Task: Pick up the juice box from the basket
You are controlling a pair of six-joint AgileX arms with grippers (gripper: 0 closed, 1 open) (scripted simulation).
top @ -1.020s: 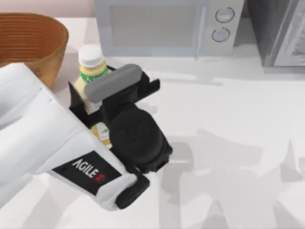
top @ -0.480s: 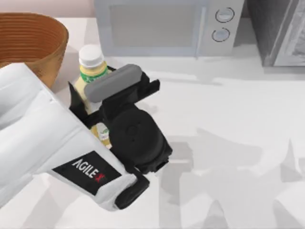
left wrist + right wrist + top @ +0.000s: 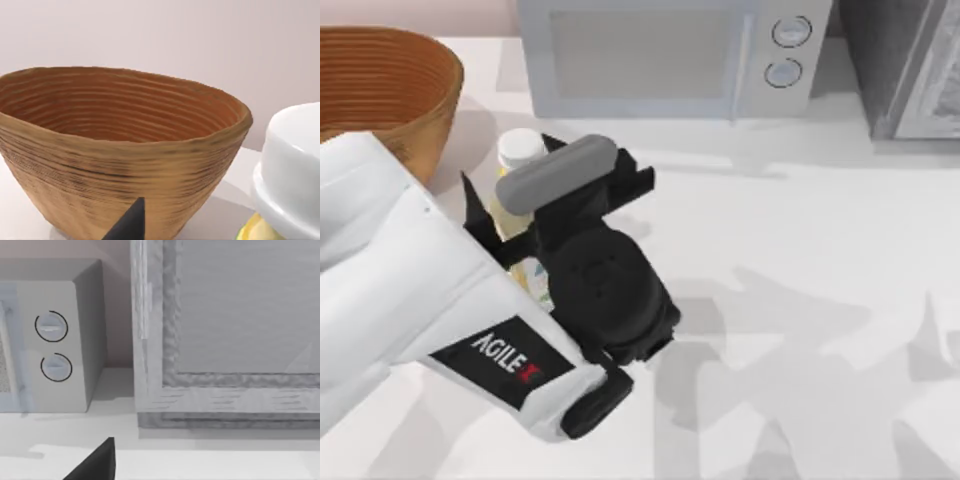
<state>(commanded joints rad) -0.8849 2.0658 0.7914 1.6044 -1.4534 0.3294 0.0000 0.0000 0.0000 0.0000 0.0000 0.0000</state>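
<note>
The juice box (image 3: 522,148) stands upright on the table just right of the basket (image 3: 380,90), outside it. Its white cap and a strip of pale yellow body show beneath my left arm. My left gripper (image 3: 552,196) hangs over the carton with its black jaws spread wider than the carton, open. In the left wrist view the white cap (image 3: 295,165) looms close, off to one side of a dark fingertip (image 3: 129,222), and the basket (image 3: 125,160) shows no contents. A dark part of my right gripper (image 3: 97,462) faces the appliances.
A grey microwave (image 3: 660,55) with two round knobs stands along the back of the table. A second grey appliance (image 3: 910,65) fills the back right corner. White tabletop stretches across the middle and right.
The juice box has dropped lower and slid slightly toward the arm, its cap now smaller and partly under the wrist. My left arm has stayed nearly where it was.
</note>
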